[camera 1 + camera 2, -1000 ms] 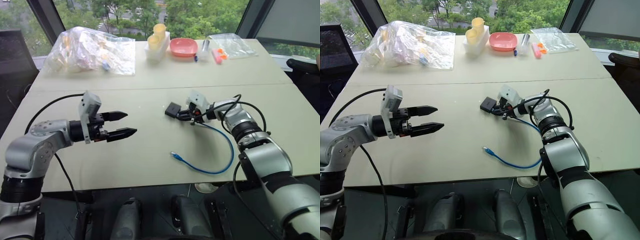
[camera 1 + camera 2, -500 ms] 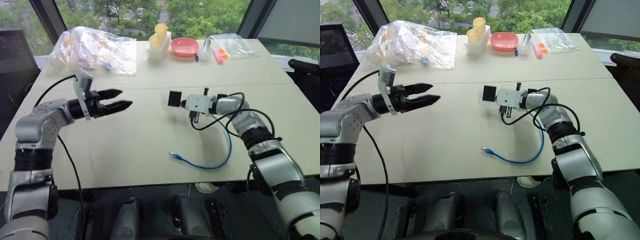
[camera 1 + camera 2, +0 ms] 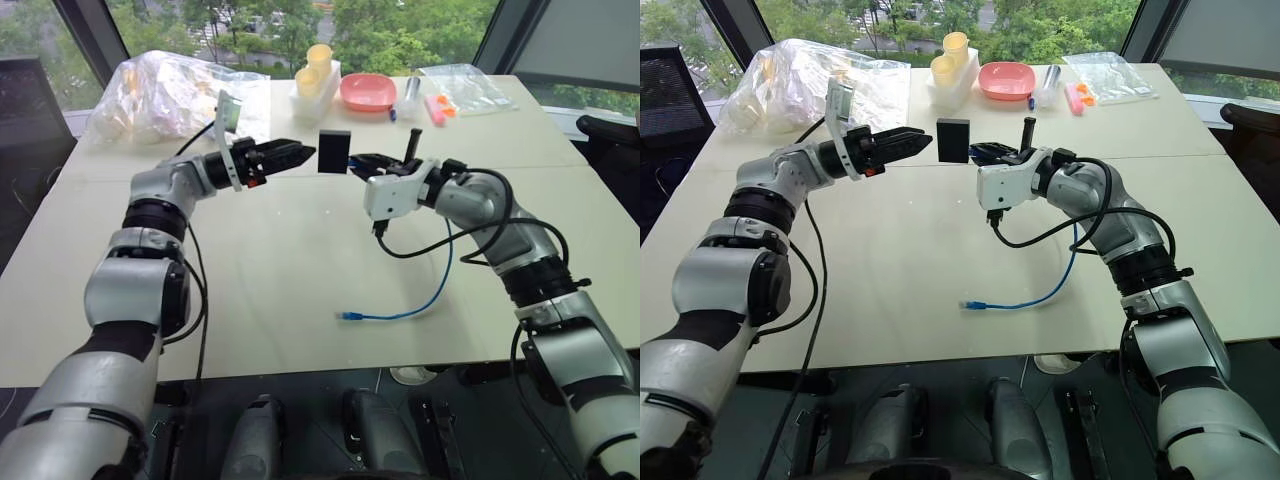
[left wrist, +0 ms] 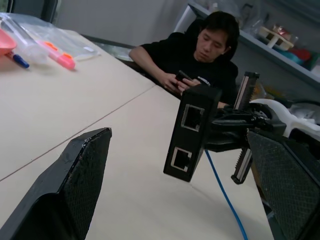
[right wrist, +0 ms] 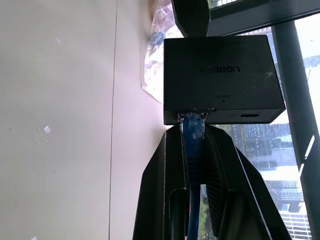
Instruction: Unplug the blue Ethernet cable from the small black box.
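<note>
The small black box [image 3: 335, 151] is held up above the tabletop [image 3: 300, 290], standing on edge, with the blue Ethernet cable [image 3: 432, 285] plugged into one side of it. In the right wrist view the clear plug [image 5: 193, 125] is seen seated in the box, and the jaws of the right gripper [image 3: 362, 162] are clenched on the cable just behind that plug, so that the box is carried by the plug alone. From the gripper the cable is draped down to the tabletop, where its free end [image 3: 349, 316] lies flat near the front edge. The left gripper [image 3: 296, 154] is held level just beside the box on the opposite side, its jaws released and spread wide, apart from the box. In the left wrist view two empty ports are seen on the box's facing side. At the far edge of the tabletop a pink bowl [image 3: 367, 93] and a crumpled clear bag [image 3: 175, 100] are seen, and beyond the right edge a seated person [image 4: 200, 55].
</note>
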Robot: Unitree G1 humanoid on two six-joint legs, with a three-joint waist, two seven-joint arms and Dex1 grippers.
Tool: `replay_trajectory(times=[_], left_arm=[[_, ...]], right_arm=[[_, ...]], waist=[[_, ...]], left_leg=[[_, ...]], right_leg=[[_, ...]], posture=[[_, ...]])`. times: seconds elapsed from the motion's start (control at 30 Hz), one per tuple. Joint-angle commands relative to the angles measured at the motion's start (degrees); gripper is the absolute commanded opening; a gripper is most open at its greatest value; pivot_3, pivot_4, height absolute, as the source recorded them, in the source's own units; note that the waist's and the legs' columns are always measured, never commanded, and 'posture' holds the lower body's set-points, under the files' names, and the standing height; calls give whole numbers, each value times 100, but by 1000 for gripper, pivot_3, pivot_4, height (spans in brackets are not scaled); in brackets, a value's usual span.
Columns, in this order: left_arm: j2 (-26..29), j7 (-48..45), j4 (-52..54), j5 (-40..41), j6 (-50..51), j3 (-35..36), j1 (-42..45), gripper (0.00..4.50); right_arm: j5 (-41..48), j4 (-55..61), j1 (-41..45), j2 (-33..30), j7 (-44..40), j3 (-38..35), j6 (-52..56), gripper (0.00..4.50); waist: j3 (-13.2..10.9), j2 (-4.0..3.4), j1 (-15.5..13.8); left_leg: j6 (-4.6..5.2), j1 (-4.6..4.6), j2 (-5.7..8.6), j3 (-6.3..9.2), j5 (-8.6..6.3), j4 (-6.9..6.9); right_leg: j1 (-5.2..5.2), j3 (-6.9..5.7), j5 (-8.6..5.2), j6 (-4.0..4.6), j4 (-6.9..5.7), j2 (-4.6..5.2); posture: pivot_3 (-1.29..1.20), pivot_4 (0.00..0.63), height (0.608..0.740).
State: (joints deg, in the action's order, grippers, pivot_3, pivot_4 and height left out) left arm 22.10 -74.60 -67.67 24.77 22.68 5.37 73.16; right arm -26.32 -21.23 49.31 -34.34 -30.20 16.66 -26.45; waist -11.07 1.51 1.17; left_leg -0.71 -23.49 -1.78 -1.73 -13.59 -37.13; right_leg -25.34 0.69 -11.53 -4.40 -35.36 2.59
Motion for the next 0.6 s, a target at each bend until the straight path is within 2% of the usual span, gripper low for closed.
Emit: replay_trajectory(times=[0.03,0.1,0.2,0.47,0.5,0.53,0.6], left_arm=[[-102,-38,-146,-152,-264,177,270,4500],[-206,-11,-222,-192,-322,239,352,4500],[-304,2,-290,-262,-402,320,425,3669],[-426,-286,-317,-415,-393,411,463,789],[-416,-315,-323,-439,-384,412,455,497],[-411,-323,-329,-468,-386,420,450,496],[-392,-300,-345,-550,-405,412,435,496]], right_arm=[[75,327,11,-20,12,-143,97,44],[83,390,-19,16,17,-121,118,44],[77,487,-75,18,-45,-72,129,0],[149,864,-208,52,-217,-81,336,0],[181,910,-230,56,-265,-81,378,0],[234,951,-250,60,-327,-82,416,0],[436,1052,-304,72,-517,-108,547,968]], waist=[[0,0,-1],[0,0,-10],[0,1,-12],[0,1,-2],[0,1,-1],[0,1,-3],[0,1,-7]], left_leg=[[0,0,0,0,0,0],[0,0,0,0,0,-1],[0,-1,0,0,0,-1],[0,-1,0,1,0,-1],[0,0,0,1,0,-1],[0,0,0,1,0,-1],[0,0,0,2,0,-1]], right_leg=[[0,0,0,0,0,0],[0,0,0,0,-1,0],[0,0,0,0,-1,0],[0,0,0,-1,-2,0],[0,0,0,-1,-3,0],[0,0,0,-1,-3,-1],[0,0,0,-1,-3,-1]], posture=[[0,150,740],[0,150,740],[0,150,740],[0,150,740],[0,150,740],[0,150,740],[0,150,740]])
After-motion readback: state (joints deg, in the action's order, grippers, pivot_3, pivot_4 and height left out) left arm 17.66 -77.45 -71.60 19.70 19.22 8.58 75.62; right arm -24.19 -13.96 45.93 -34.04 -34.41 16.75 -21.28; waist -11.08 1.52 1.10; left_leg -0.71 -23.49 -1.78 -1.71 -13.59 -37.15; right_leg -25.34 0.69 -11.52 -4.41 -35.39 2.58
